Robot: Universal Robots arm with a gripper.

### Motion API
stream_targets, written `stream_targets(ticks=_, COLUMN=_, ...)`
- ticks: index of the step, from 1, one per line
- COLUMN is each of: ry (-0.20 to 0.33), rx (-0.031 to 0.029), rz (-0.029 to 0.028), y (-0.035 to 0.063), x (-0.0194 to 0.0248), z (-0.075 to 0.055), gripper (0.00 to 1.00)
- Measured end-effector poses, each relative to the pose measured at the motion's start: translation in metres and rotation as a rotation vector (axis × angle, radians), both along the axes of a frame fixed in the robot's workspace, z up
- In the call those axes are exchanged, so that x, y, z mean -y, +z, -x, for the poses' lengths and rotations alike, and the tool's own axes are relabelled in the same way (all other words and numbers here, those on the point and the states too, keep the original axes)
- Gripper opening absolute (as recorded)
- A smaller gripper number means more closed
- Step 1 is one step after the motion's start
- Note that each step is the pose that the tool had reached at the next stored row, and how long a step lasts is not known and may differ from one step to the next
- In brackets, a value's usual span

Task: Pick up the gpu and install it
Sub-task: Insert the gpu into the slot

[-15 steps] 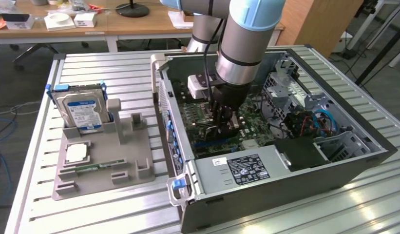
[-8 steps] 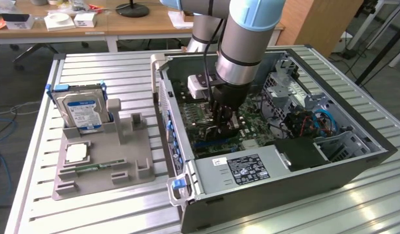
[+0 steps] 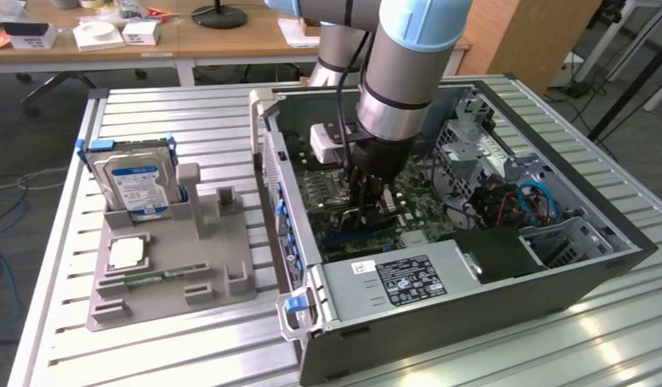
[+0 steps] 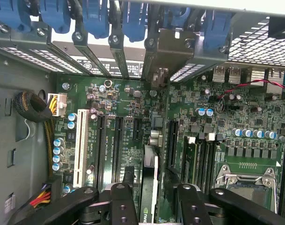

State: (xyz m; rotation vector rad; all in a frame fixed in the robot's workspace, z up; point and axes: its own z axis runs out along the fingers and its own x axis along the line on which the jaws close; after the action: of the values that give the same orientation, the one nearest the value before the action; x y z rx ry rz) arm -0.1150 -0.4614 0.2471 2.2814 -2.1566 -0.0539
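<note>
My gripper [image 3: 368,208] reaches down into the open computer case [image 3: 605,262], over the green motherboard [image 4: 109,112]. In the wrist view the gpu [image 4: 150,176] shows edge-on, standing upright in a motherboard slot. Its pale bracket end [image 4: 159,56] meets the case's rear slot openings. My gripper [image 4: 154,199] straddles the card's top edge. One black finger [image 4: 121,201] stands on each side of the card with a small gap to it, so the jaws are open and not pressing the card.
A grey parts holder [image 3: 218,242] stands at the exterior view's left, carrying a silver hard drive [image 3: 137,181], a processor chip [image 3: 126,254] and a green memory stick [image 3: 147,277]. Inside the case are the power supply [image 3: 401,278], blue and red cables [image 3: 524,201] and drive cages [image 3: 562,238].
</note>
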Motion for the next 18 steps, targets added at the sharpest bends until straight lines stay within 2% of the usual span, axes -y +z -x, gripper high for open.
stream_targets(ticks=15, ry=0.000, rx=0.0000, rz=0.0000, y=0.0000, x=0.0000, z=0.0000, gripper=0.41)
stream_targets(ticks=18, ry=0.000, rx=0.0001, rz=0.0000, y=0.0000, x=0.0000, z=0.0000, gripper=0.59)
